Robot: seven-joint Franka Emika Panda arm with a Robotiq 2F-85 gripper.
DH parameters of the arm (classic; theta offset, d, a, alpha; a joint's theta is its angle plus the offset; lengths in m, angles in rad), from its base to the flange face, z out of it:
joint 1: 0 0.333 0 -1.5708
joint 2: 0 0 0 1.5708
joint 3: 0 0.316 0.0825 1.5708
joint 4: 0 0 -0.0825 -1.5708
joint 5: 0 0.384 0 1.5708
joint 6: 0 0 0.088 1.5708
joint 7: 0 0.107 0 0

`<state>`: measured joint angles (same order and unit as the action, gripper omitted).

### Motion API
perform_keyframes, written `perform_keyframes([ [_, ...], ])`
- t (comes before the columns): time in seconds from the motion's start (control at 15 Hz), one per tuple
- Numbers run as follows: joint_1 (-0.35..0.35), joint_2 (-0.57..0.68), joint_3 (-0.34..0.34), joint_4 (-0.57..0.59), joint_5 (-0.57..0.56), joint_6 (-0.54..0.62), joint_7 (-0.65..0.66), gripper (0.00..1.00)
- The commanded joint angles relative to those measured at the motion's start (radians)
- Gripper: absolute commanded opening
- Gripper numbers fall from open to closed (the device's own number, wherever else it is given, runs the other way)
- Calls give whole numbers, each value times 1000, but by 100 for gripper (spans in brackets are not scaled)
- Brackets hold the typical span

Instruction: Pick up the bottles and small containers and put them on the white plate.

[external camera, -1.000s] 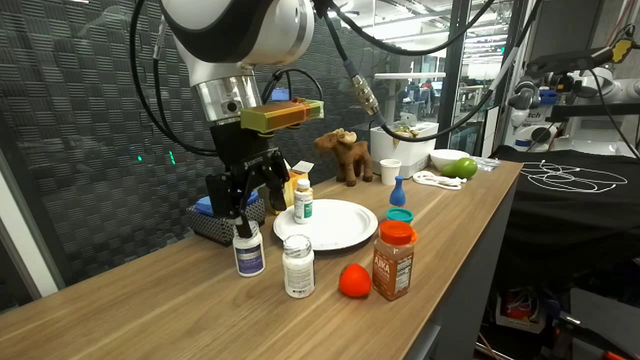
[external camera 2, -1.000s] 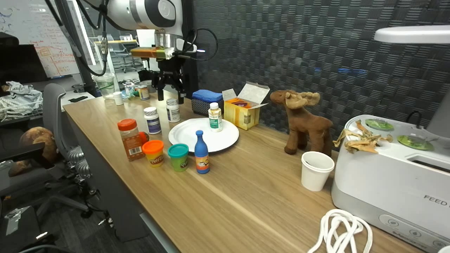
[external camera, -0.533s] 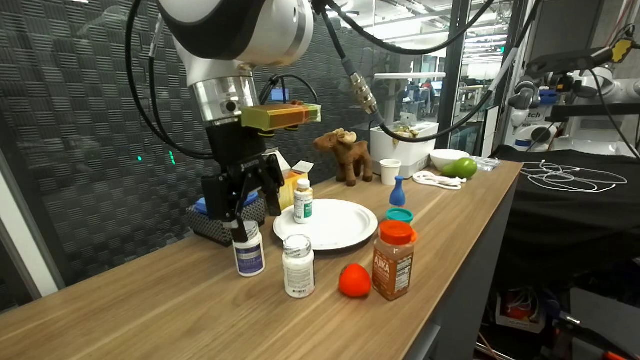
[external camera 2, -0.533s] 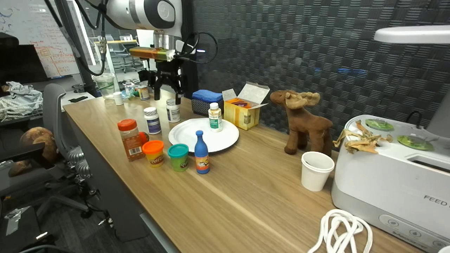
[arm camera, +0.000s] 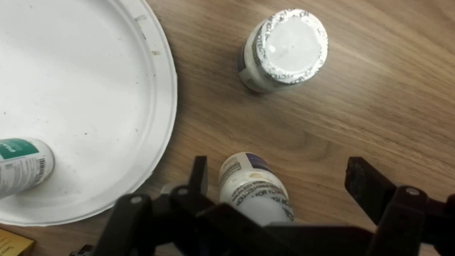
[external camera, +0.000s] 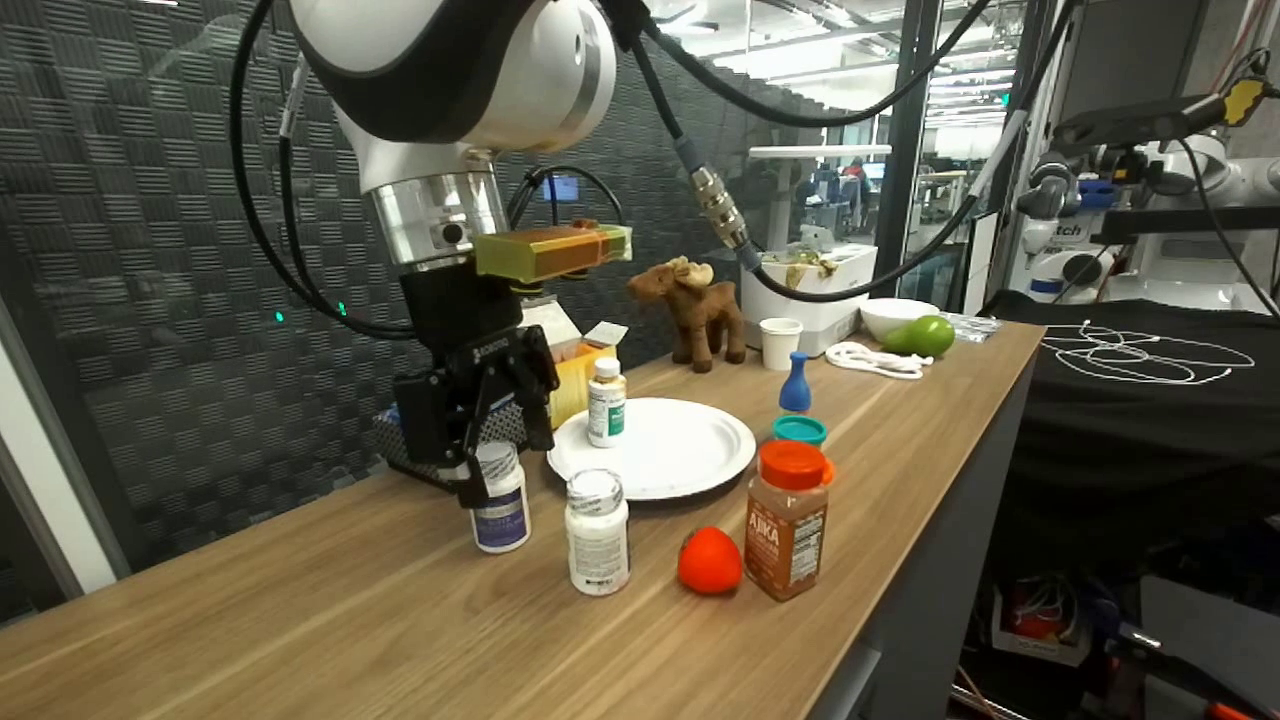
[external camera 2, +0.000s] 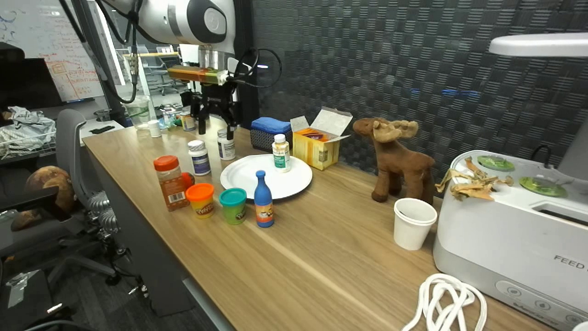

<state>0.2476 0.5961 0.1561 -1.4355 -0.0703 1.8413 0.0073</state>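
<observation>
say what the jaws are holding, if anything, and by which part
Nothing is held: the jaws stand wide open; in the wrist view a white bottle shows between them, ungripped.

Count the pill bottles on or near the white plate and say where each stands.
3: green-labelled bottle on the white plate; second bottle on the counter by the open gripper; third bottle on the counter nearer the spice jar. All show in both exterior views.
</observation>
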Motion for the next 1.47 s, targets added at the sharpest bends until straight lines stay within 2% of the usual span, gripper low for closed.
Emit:
perform_keyframes([
  [0.0, 15, 27, -8, 48, -23, 4, -17, 100],
  [0.27, 24, 39, -13, 72, -52, 6, -14, 100],
  [0.33, 27, 41, -15, 81, -59, 7, -13, 94],
  [0.47, 29, 42, -15, 96, -65, 12, -13, 69],
  [0.53, 28, 43, -14, 102, -63, 13, -15, 69],
  [0.93, 29, 30, -12, 97, -58, -2, -18, 22],
  [1.4, 29, -24, -54, 103, -109, -62, 53, 20],
])
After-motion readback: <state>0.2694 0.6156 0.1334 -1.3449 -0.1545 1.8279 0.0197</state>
